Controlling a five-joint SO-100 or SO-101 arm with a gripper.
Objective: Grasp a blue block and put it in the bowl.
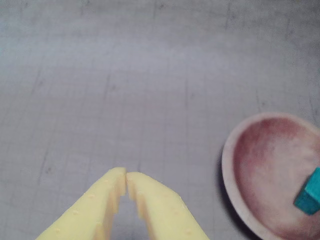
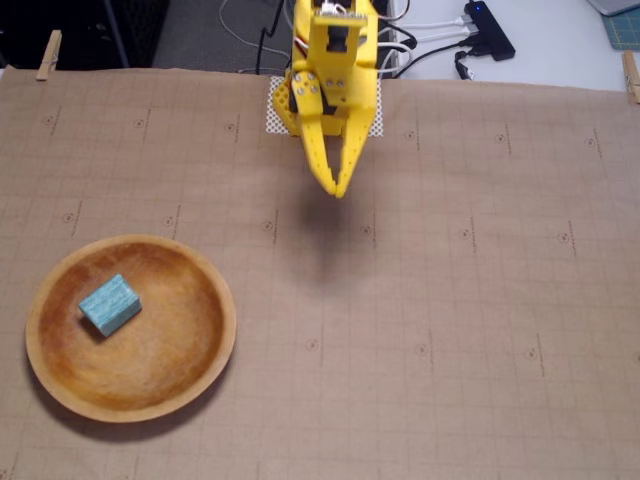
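Observation:
The teal-blue block [image 2: 110,304] lies inside the wooden bowl [image 2: 205,375], left of the bowl's centre, in the fixed view. In the wrist view the block [image 1: 309,192] shows at the right edge, resting in the bowl [image 1: 235,140]. My yellow gripper [image 2: 341,190] hangs above the mat near the arm's base, well to the upper right of the bowl, with its fingertips touching and nothing held. In the wrist view the gripper [image 1: 126,176] is shut over bare mat, left of the bowl.
A brown gridded mat [image 2: 450,300] covers the table. Wooden clothespins [image 2: 47,54] clip its far corners. Cables and a black hub [image 2: 490,30] lie behind the arm's base.

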